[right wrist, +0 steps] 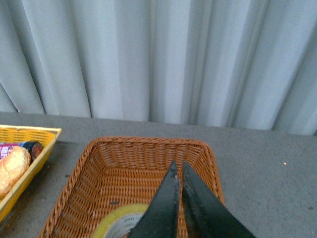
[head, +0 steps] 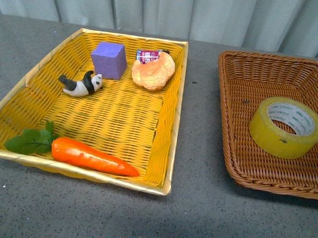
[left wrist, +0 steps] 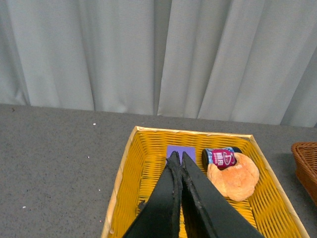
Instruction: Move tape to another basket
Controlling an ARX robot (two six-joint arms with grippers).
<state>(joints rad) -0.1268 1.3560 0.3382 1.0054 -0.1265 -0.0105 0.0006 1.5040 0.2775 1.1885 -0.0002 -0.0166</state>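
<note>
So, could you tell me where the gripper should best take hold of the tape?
The tape lies flat in the brown basket, its hole facing up. Probably best to come straight down from above and pinch one wall of the ring, one finger inside the white core, one outside. The right gripper, shut now, is held back from it.

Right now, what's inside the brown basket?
Only the tape, lying flat inside the brown basket. The weave beneath the roll is covered, and the basket's right edge is in view.
</note>
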